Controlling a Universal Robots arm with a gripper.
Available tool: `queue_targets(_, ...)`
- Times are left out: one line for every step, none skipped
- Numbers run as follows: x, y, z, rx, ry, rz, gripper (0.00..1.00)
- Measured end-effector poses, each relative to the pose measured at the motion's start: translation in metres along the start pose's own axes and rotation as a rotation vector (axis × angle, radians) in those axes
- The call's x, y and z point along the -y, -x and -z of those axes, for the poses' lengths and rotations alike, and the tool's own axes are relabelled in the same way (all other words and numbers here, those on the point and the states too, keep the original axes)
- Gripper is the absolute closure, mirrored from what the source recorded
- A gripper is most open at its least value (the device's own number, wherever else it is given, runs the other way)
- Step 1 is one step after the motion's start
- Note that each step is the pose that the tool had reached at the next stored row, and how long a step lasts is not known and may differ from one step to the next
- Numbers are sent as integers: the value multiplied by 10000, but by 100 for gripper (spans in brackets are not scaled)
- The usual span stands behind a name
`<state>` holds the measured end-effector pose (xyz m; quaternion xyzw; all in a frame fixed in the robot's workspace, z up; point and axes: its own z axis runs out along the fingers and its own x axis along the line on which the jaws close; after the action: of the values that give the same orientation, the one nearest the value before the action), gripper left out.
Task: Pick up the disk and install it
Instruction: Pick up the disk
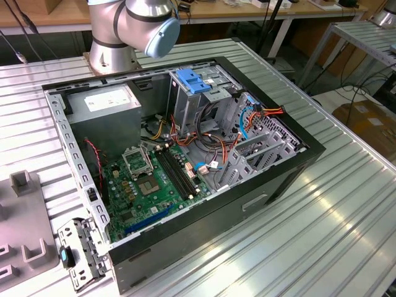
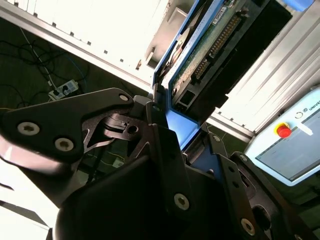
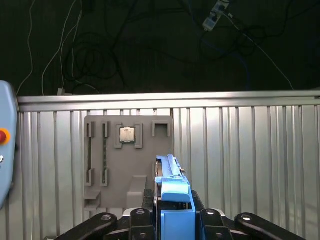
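gripper (image 3: 173, 212) with disk (image 3: 170, 175) over ribbed table (image 3: 250, 150)

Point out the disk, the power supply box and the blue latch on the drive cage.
the disk (image 3: 174, 200): first wrist view, on its blue carrier frame.
the power supply box (image 1: 106, 99): exterior view, on its white label.
the blue latch (image 1: 193, 81): exterior view, on its flat top.

A ribbed metal counter (image 1: 346, 204) stands before wooden benches (image 1: 235, 15); cables (image 3: 90, 55) trail across the dark floor (image 3: 160, 45).
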<state>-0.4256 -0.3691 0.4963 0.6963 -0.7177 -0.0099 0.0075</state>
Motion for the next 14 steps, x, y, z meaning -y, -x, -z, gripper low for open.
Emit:
queue_targets(8, 0, 0, 1, -1, 0, 63)
queue_targets(23, 1, 0, 0, 0, 0, 63)
queue_targets(33, 1, 0, 1, -1, 0, 63)
queue_targets(40, 1, 0, 1, -1, 0, 63)
queue_targets(51, 2, 1, 1, -1, -1, 63)
queue_targets(61, 2, 1, 1, -1, 0, 63)
queue_targets(66, 2, 1, 1, -1, 0, 63)
queue_targets(73, 2, 2, 0, -1, 0, 63)
queue_targets(86, 3, 2, 1, -1, 0, 63)
queue_targets(95, 3, 2, 1, -1, 0, 63)
queue_targets(103, 3, 2, 0, -1, 0, 63)
queue_targets(111, 3, 2, 1, -1, -1, 63)
queue_targets(118, 4, 2, 1, -1, 0, 63)
queue_targets(131, 4, 3, 0, 0, 0, 63)
